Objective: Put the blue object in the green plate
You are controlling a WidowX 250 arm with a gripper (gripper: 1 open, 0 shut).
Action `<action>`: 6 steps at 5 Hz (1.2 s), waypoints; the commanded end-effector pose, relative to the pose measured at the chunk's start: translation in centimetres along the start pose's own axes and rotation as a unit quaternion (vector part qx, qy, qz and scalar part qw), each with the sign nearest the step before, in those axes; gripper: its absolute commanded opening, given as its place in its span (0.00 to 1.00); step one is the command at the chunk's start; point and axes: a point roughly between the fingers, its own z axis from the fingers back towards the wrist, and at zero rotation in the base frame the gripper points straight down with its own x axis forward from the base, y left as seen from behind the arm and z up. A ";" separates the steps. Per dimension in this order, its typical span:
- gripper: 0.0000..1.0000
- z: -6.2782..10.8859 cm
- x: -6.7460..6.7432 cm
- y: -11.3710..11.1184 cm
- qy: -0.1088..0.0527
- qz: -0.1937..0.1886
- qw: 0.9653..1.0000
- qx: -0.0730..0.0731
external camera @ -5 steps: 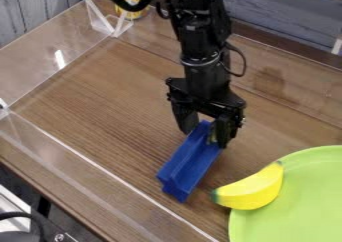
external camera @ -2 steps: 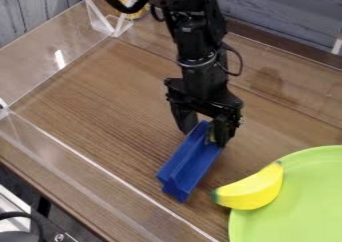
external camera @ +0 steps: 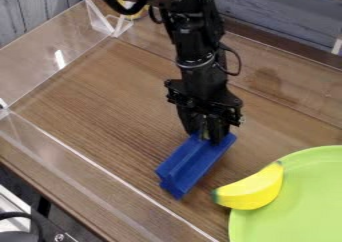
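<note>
The blue object point(external camera: 194, 166) is a long royal-blue bar lying on the wooden table, running from lower left to upper right. My gripper point(external camera: 210, 135) points down onto its upper right end, and its black fingers have drawn together on that end. The bar rests flat on the table. The green plate point(external camera: 302, 200) fills the lower right corner, only partly in view. A yellow banana toy point(external camera: 251, 190) lies across the plate's left rim, just right of the bar.
Clear plastic walls point(external camera: 60, 61) fence the wooden table on the left, back and front. The black arm point(external camera: 191, 36) comes down from the top centre.
The fingers, spread wide around the bar's upper end before, have closed on it. The bar now lies a little flatter. The arm stayed in place.
</note>
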 end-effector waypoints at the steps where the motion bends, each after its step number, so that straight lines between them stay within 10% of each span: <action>1: 0.00 0.2 0.3 0.3 -0.005 0.000 1.000 0.003; 6: 0.00 0.3 0.4 1.0 0.003 -0.012 1.000 0.010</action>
